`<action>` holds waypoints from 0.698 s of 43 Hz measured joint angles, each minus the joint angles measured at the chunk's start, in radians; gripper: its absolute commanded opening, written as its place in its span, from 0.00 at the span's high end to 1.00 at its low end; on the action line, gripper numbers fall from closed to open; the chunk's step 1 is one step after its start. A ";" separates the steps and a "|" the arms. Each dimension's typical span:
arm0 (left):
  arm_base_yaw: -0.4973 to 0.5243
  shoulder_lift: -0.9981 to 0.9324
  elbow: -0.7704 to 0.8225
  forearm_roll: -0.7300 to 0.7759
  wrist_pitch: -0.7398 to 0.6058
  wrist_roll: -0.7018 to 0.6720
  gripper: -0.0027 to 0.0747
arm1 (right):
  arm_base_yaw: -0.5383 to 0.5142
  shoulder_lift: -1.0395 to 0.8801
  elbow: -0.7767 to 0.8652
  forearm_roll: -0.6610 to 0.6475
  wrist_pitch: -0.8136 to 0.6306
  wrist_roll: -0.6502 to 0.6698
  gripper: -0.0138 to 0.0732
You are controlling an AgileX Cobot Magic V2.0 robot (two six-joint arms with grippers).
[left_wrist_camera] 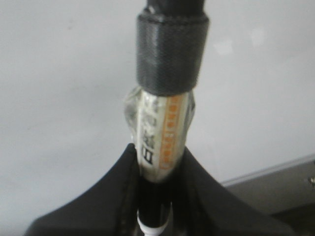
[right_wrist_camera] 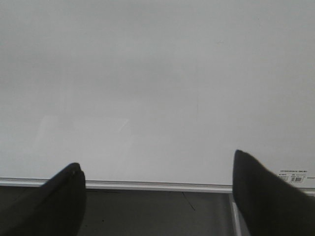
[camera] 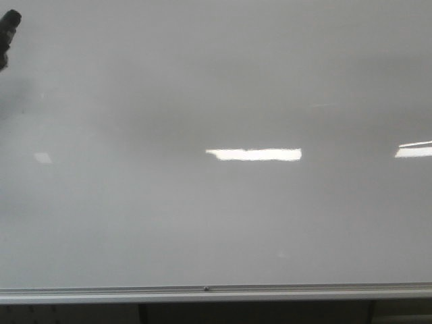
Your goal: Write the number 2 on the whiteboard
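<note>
The whiteboard (camera: pixel 202 216) is glossy white-grey, fills the front view, and has a silver bottom rail (camera: pixel 216 292). No number 2 shows on it. My left gripper (left_wrist_camera: pixel 158 169) is shut on a marker (left_wrist_camera: pixel 165 132) with a white and orange label and a black textured cap end (left_wrist_camera: pixel 171 54) that points back toward the wrist camera. In the front view only a dark tip of the marker or arm (camera: pixel 8 30) shows at the top left edge. My right gripper (right_wrist_camera: pixel 157 182) is open and empty, facing the board (right_wrist_camera: pixel 157 88) near its bottom rail (right_wrist_camera: pixel 157 185).
Bright rectangular light reflections (camera: pixel 254 154) lie across the board's middle and at its right edge (camera: pixel 414 150). A dark surface (right_wrist_camera: pixel 157 211) lies below the rail. A small label (right_wrist_camera: pixel 293 178) sits at the board's lower corner.
</note>
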 measured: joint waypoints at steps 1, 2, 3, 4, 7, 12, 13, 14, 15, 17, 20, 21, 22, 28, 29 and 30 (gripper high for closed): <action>-0.011 -0.010 -0.013 -0.005 0.037 0.020 0.91 | 0.000 0.000 0.000 0.000 0.000 0.000 0.12; -0.024 -0.020 -0.031 -0.011 0.084 0.042 0.91 | 0.000 0.000 0.000 0.000 0.000 0.000 0.12; -0.031 -0.029 -0.040 -0.019 0.118 0.065 0.91 | 0.000 0.000 0.000 0.000 0.000 0.000 0.12; -0.041 -0.037 -0.052 -0.029 0.153 0.090 0.91 | 0.000 0.000 0.000 0.000 0.000 0.000 0.12; -0.070 -0.059 -0.091 -0.068 0.247 0.165 0.91 | 0.000 0.000 0.000 0.000 0.000 0.000 0.12; -0.105 -0.081 -0.144 -0.175 0.380 0.303 0.91 | 0.000 0.000 0.000 0.004 0.000 0.000 0.12; -0.114 -0.084 -0.155 -0.193 0.407 0.325 0.91 | 0.000 0.000 0.000 0.004 0.000 0.000 0.12; -0.118 -0.086 -0.161 -0.212 0.426 0.346 0.91 | 0.000 0.000 0.000 0.004 0.000 0.000 0.12; -0.128 -0.086 -0.171 -0.234 0.444 0.373 0.91 | 0.000 0.000 0.000 0.004 0.000 0.000 0.12; -0.145 -0.088 -0.181 -0.261 0.475 0.409 0.91 | 0.000 0.000 0.000 0.004 -0.002 0.000 0.12; -0.179 -0.088 -0.193 -0.283 0.497 0.443 0.91 | 0.000 0.000 0.000 0.004 -0.002 0.000 0.12; -0.191 -0.088 -0.196 -0.287 0.501 0.452 0.91 | 0.000 0.000 0.000 0.004 -0.002 0.000 0.12; -0.203 -0.088 -0.197 -0.289 0.502 0.459 0.91 | 0.000 0.000 0.000 0.002 -0.002 0.000 0.12; -0.285 -0.086 -0.198 -0.293 0.508 0.492 0.91 | 0.000 0.005 -0.010 0.005 0.004 -0.027 0.12; -0.299 -0.086 -0.198 -0.293 0.508 0.496 0.91 | 0.000 0.014 -0.019 0.010 0.016 -0.041 0.12; -0.310 -0.084 -0.198 -0.293 0.508 0.498 0.91 | 0.003 0.018 -0.028 0.015 0.026 -0.053 0.12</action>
